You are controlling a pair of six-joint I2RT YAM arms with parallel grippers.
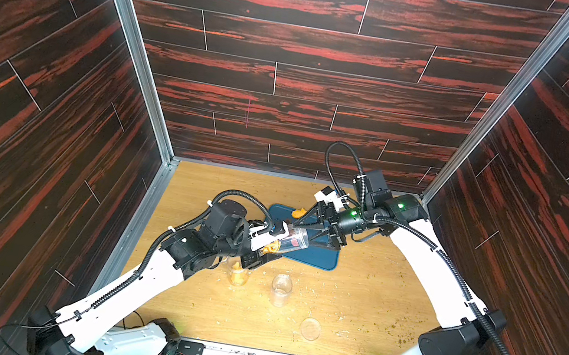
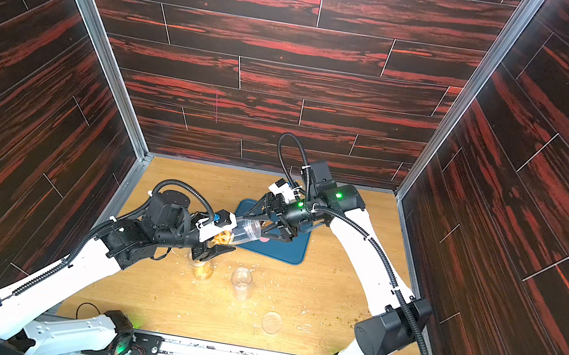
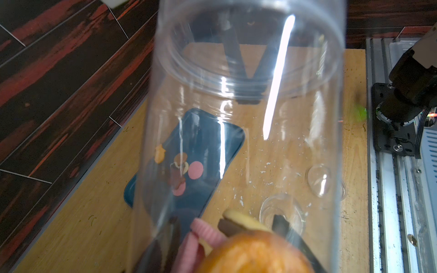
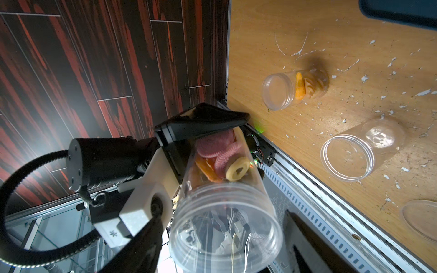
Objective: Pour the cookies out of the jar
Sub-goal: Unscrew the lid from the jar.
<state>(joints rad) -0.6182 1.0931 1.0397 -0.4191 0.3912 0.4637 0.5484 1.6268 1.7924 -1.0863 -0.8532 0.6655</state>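
Left end effector (image 1: 270,245) is clamped on the jar (image 1: 294,240) at its base. That leaves the mouth free, aimed over the blue tray (image 1: 320,260) so the spill lands there. Jar's approx. on its side; most cookies (image 4: 220,156) sit bunched at the base, a few lie on the tray. Right end effector (image 1: 302,234) waits w/ jaws apart by the mouth — touching the rim or not, can't tell.

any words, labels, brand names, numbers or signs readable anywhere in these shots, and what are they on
No text can be read in any view.
On the raised clear plastic jar holding the cookies: no label.
On the clear jar with orange snacks and the empty clear jar, both on the wooden table: no label.
On the dark blue tray: nothing.
On the white plastic block beside the raised jar: a small star-like mark, no letters.
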